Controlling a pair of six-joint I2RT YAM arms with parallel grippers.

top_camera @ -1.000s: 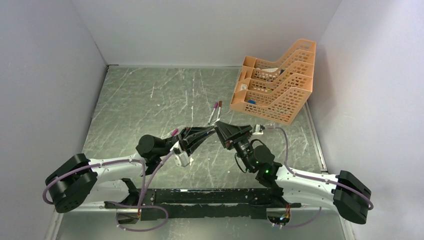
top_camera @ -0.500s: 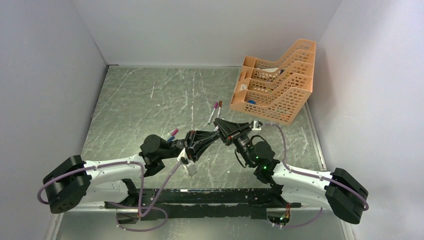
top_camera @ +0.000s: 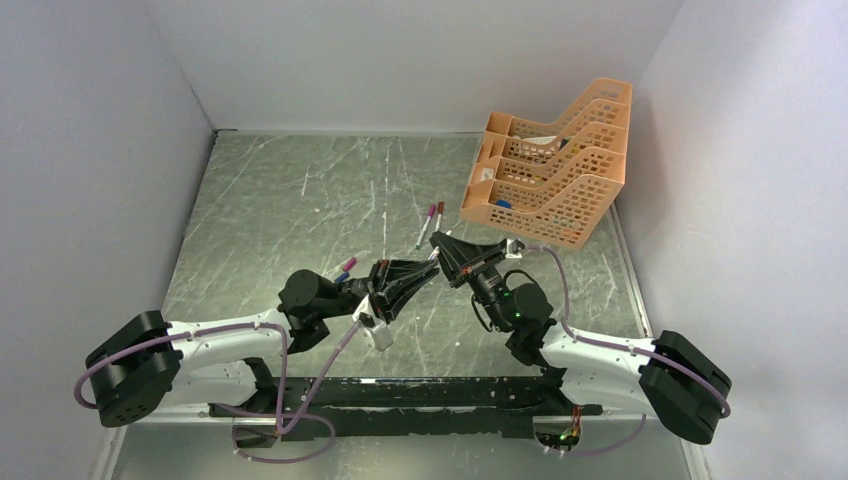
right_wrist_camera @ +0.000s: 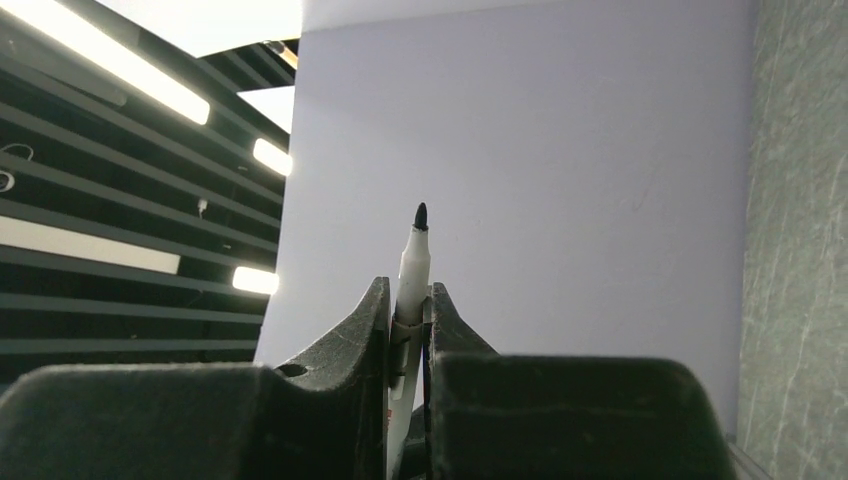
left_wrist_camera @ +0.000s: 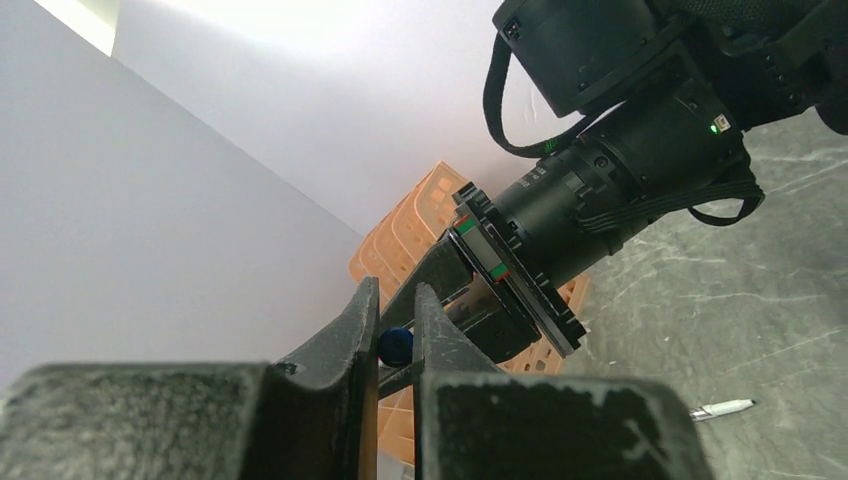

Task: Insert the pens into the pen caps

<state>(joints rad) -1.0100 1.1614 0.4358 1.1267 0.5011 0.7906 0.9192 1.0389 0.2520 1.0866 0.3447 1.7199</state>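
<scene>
My right gripper (top_camera: 447, 250) (right_wrist_camera: 408, 290) is shut on a slim white pen (right_wrist_camera: 414, 255), whose dark bare tip points out past the fingertips. Facing it, my left gripper (top_camera: 425, 272) (left_wrist_camera: 395, 290) is shut on the blue rear end of the same pen, pinched between its jaws. The two grippers meet tip to tip above the middle of the table. Two capped pens (top_camera: 432, 222), one magenta and one dark red, lie just behind them. Another magenta-capped pen (top_camera: 347, 265) lies beside my left arm.
An orange mesh tray (top_camera: 560, 160) (left_wrist_camera: 400, 235) with stepped tiers stands at the back right, close behind the right gripper. White walls close in the grey scratched table (top_camera: 300, 200) on three sides. A pen (left_wrist_camera: 722, 408) lies on the table in the left wrist view.
The right gripper's jaws have closed on the white pen. The left gripper with the pen's blue end has barely moved and still points at the right gripper's tips.
</scene>
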